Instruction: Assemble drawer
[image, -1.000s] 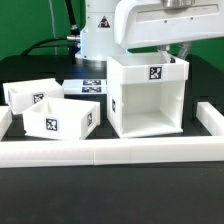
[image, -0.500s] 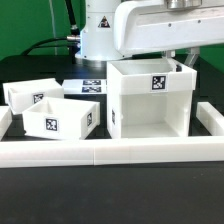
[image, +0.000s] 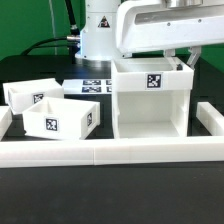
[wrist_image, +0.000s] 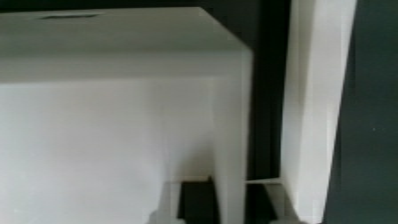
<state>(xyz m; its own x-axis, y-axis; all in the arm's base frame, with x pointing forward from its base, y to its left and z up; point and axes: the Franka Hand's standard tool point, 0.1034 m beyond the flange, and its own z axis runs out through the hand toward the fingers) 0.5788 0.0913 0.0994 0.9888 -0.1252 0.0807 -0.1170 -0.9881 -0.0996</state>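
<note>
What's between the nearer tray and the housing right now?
Nothing: the exterior view shows only a narrow strip of bare black table between the tray and the housing.

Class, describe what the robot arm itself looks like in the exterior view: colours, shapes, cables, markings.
The arm is glossy white with rounded casings; a small dark marking sits on its upright column. A thin dark cable runs behind it.

A narrow gap separates the housing from the nearer tray; the low wall fences the camera side.
</note>
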